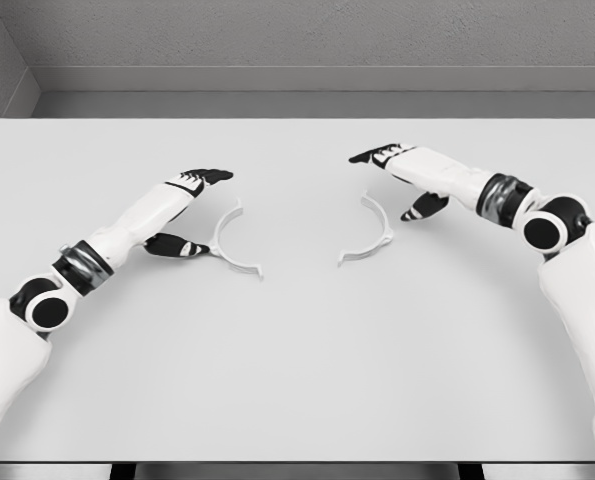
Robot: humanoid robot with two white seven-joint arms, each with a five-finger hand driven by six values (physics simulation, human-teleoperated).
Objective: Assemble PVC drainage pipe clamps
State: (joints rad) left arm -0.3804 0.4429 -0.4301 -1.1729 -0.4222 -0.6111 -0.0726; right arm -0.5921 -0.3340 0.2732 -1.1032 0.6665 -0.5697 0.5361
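spanning almost the whole view, the white table (297, 380) runs from the near edge to a grey wall (307, 35) at the far side. the left arm (87, 265) comes in from the lower left and reaches toward the middle of the table, and the right arm (507, 205) comes in from the right edge and reaches leftward at about the same depth. the left hand (182, 215) hangs low over the table with its dark fingers (212, 176) stretched out toward the right and its thumb (177, 246) spread below them; the fingers are relaxed and hold nothing. the right hand (407, 180) mirrors it, fingers pointing left, thumb (424, 207) hanging apart on the near side, spread and empty as well. between the two hands lie two thin white half-ring clamp pieces, flat on the table and well apart from each other. the left clamp half (229, 243) curves with its open side facing right and sits just beside the left thumb, whether touching it cannot be told. the right clamp half (374, 232) curves with its open side facing left and lies just left of the right thumb, a little apart from it.
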